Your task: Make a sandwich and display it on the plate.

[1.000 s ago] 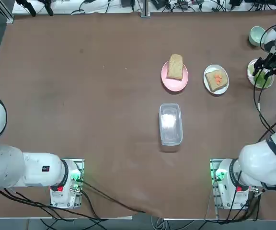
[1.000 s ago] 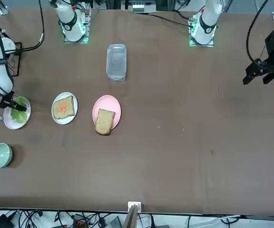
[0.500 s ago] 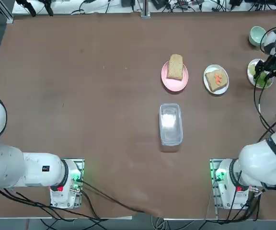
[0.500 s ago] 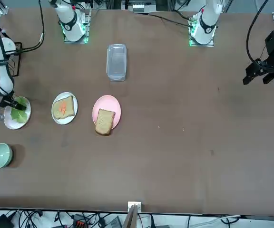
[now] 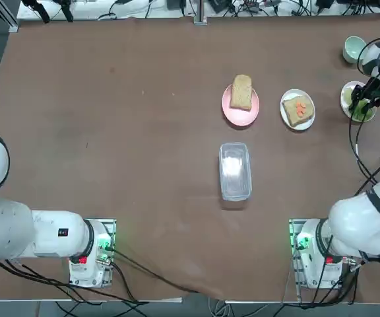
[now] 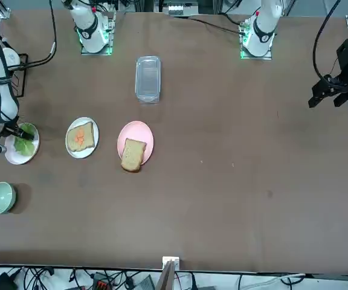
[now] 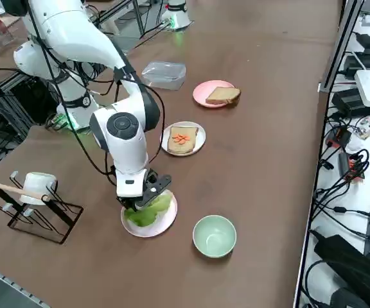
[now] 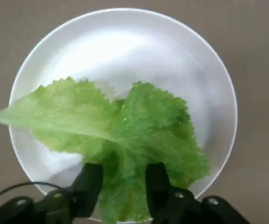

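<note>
My right gripper [image 8: 123,179] is down on a white plate [image 8: 125,28] of green lettuce [image 8: 125,126] at the table's far right. Its fingers stand partly closed, open on either side of a leaf's edge. That lettuce plate [image 5: 347,94] and the gripper [image 5: 363,100] also show from overhead and from the side, where the gripper [image 7: 140,202] presses into the lettuce [image 7: 148,213]. One toast slice with orange carrot bits [image 5: 298,109] lies on a second white plate [image 5: 286,120]. Another toast slice [image 5: 241,91] rests on the pink plate [image 5: 241,117]. No stacked sandwich is in view.
A pale-green bowl [image 5: 353,47] sits just beyond the lettuce plate. A clear lidded container [image 5: 235,170] lies mid-table. A wire rack with a white cup [image 7: 34,199] stands by the table edge near my right arm.
The right gripper's fingers have drawn closer together around the lettuce leaf, and the gripper has settled lower onto the plate. Everything else is unmoved.
</note>
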Robot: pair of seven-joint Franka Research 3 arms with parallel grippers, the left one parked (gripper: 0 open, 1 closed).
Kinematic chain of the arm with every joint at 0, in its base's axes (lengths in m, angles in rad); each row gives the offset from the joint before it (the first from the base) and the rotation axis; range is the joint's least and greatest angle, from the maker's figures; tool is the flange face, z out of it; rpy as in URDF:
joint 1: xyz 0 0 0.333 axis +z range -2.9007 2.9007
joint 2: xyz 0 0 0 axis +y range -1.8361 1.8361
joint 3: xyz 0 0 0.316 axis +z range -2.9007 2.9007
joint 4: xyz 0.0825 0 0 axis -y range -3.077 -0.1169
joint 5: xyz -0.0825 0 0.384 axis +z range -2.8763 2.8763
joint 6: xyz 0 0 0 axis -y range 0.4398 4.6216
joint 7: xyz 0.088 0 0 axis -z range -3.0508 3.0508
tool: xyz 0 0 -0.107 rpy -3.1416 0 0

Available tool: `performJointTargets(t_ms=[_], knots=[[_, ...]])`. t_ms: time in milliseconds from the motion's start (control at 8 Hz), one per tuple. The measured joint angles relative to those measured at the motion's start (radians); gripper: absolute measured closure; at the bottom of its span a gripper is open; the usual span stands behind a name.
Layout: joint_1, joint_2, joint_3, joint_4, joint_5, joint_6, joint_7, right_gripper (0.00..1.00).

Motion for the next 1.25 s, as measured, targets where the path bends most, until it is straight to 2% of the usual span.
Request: performJointTargets(t_ms=[250, 375, 875, 1250], knots=[[0.0, 0.0, 0.0, 0.003, -0.001, 0.0, 0.0, 0.85], [0.0, 0.0, -0.001, 0.006, -0.001, 0.0, 0.0, 0.9], [-0.01, -0.04, -0.012, 0.038, -0.005, -0.012, -0.073, 0.9], [0.0, -0.161, -0.009, 0.056, -0.087, -0.129, -0.086, 0.94]])
